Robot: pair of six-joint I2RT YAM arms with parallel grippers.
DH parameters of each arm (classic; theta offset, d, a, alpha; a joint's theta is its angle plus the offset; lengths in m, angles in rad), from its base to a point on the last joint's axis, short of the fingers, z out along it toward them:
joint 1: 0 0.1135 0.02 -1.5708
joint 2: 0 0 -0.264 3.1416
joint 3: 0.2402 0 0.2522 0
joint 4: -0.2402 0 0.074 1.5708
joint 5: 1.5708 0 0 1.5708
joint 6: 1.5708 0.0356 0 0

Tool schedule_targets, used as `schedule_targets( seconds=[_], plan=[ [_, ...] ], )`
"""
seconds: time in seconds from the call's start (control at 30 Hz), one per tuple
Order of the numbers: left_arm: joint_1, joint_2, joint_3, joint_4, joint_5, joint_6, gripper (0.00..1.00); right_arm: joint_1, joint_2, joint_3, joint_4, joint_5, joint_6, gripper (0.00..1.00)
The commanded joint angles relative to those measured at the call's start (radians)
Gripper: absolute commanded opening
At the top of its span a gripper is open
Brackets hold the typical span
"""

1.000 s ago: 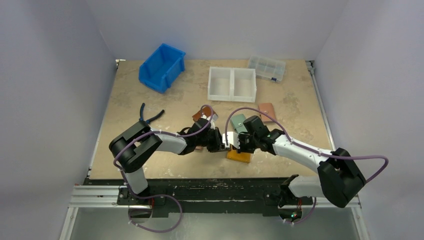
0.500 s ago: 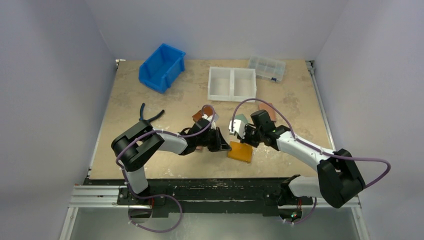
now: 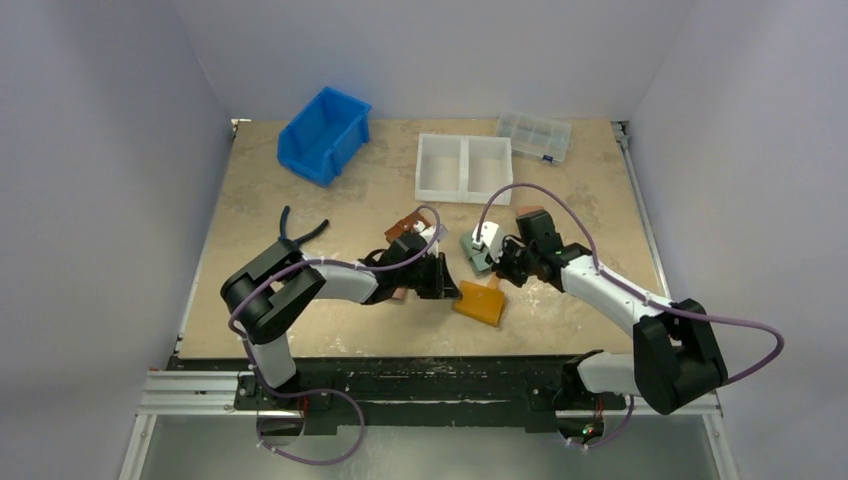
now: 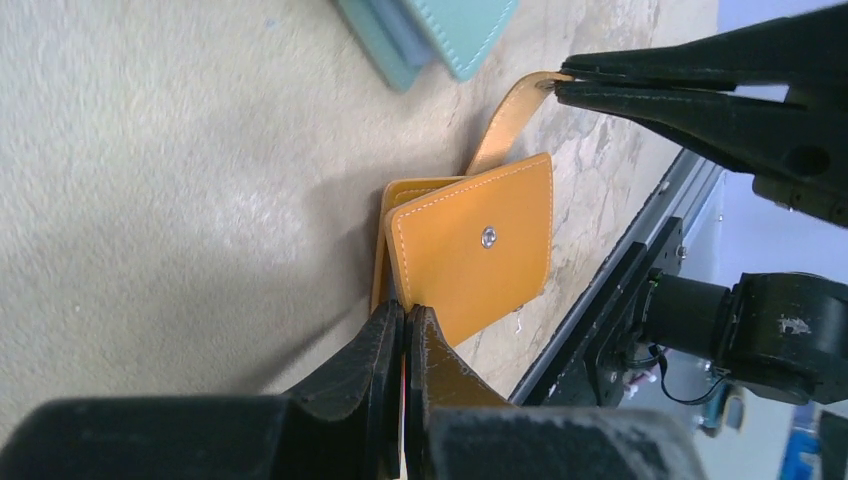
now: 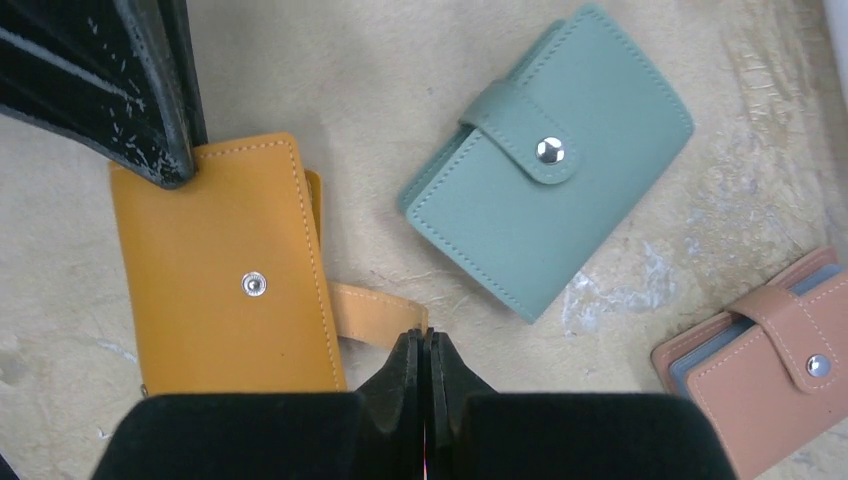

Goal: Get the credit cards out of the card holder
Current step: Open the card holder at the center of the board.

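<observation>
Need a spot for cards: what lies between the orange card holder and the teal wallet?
Bare table, per the right wrist view; the strap of the card holder sticks out beside that gap.

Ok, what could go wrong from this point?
The right pincer pinches only the tip of the card holder's snap tab, so it may slip off. The left pincer grips just one corner, so the holder could swivel. The teal wallet lies close and might get bumped.

Blue bin (image 3: 310, 155), white divided tray (image 3: 465, 168), clear box (image 3: 534, 136) along far edge; teal wallet (image 5: 548, 160) near pink wallet (image 5: 770, 360).
</observation>
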Motion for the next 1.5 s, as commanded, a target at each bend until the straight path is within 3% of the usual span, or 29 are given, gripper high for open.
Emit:
schedule_targets(
  seconds=[0.0, 0.2, 0.4, 0.67, 0.73, 0.8, 0.87, 0.93, 1.03, 1.27, 1.47],
  plan=[
    [-0.005, -0.052, 0.064, -0.119, -0.024, 0.235, 0.00, -0.078, -0.018, 0.065, 0.009, -0.108, 0.051, 0.00],
    [0.019, -0.028, 0.139, -0.163, -0.006, 0.351, 0.01, -0.136, -0.026, 0.070, 0.008, -0.153, 0.086, 0.00],
    [0.059, -0.051, 0.154, -0.223, -0.064, 0.358, 0.19, -0.148, 0.008, 0.082, -0.007, -0.165, 0.107, 0.00],
    [0.083, -0.240, 0.086, -0.268, -0.201, 0.348, 0.30, -0.148, 0.038, 0.100, -0.061, -0.240, 0.103, 0.00],
    [0.083, -0.286, 0.059, -0.242, -0.191, 0.314, 0.39, -0.148, 0.045, 0.101, -0.054, -0.256, 0.128, 0.00],
    [0.090, -0.325, 0.009, -0.179, -0.159, 0.236, 0.63, -0.149, 0.063, 0.115, -0.055, -0.298, 0.166, 0.00],
    [0.110, -0.345, -0.049, -0.081, -0.087, 0.151, 0.73, -0.151, 0.077, 0.131, -0.066, -0.314, 0.190, 0.00],
    [0.125, -0.345, -0.096, 0.023, 0.002, 0.056, 0.73, -0.151, 0.083, 0.137, -0.067, -0.331, 0.209, 0.00],
    [0.117, -0.341, -0.136, 0.097, 0.026, -0.032, 0.74, -0.153, 0.079, 0.147, -0.095, -0.407, 0.207, 0.00],
    [0.050, -0.420, -0.204, 0.046, -0.084, -0.110, 0.74, -0.153, 0.037, 0.171, -0.158, -0.599, 0.182, 0.00],
    [0.013, -0.399, -0.277, 0.157, -0.086, -0.270, 0.75, -0.153, 0.016, 0.175, -0.158, -0.687, 0.175, 0.00]
  ],
)
